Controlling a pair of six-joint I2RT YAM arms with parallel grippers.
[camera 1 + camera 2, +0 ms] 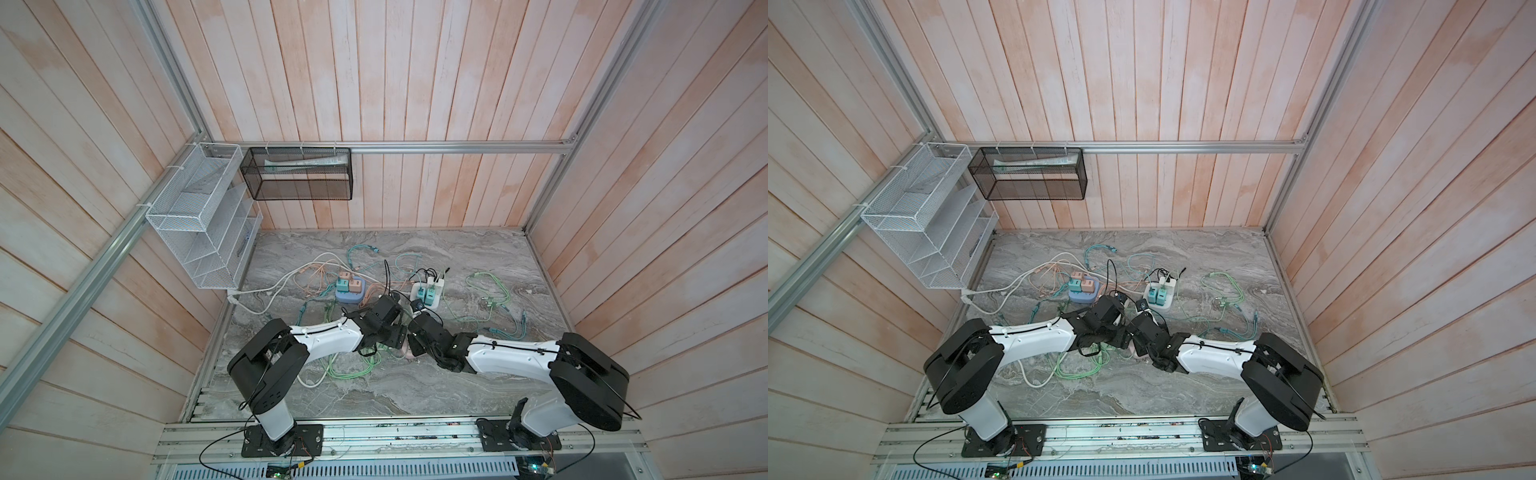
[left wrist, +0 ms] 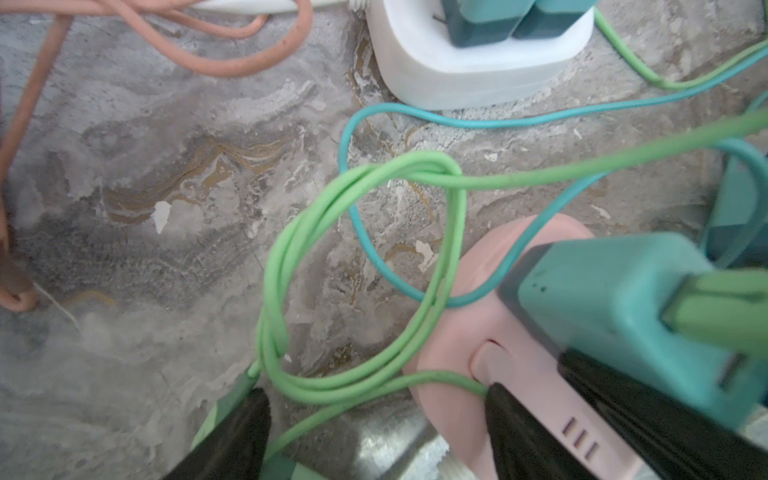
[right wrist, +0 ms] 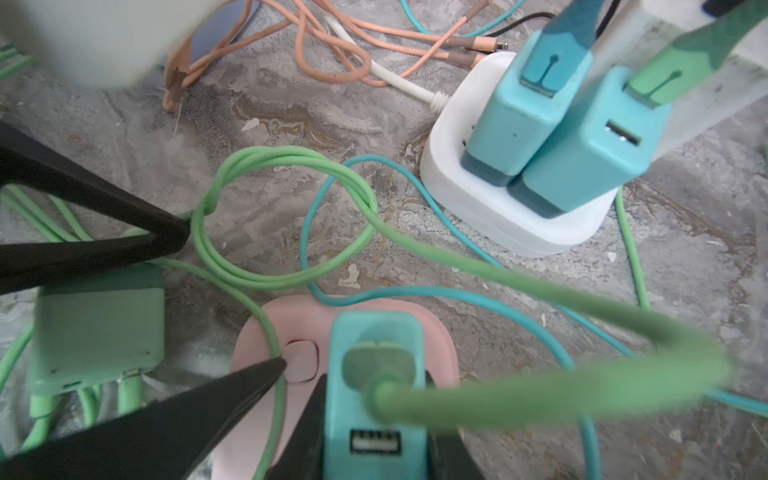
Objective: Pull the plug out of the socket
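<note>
In pink socket (image 3: pixel 299 318), teal plug (image 3: pixel 376 326) stands upright, mid table (image 1: pixel 415 386) toward front edge. On plug sides right fingers (image 3: pixel 305 432) clenched; left fingers (image 2: pixel 511 424) spread, one tip on socket beside plug. Pull likely straight up, along plug axis.

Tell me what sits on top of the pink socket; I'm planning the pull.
A teal plug, green cable on top, stands in the pink socket, held by the right gripper. One left gripper fingertip meets the button. The plug hides its prongs.
</note>
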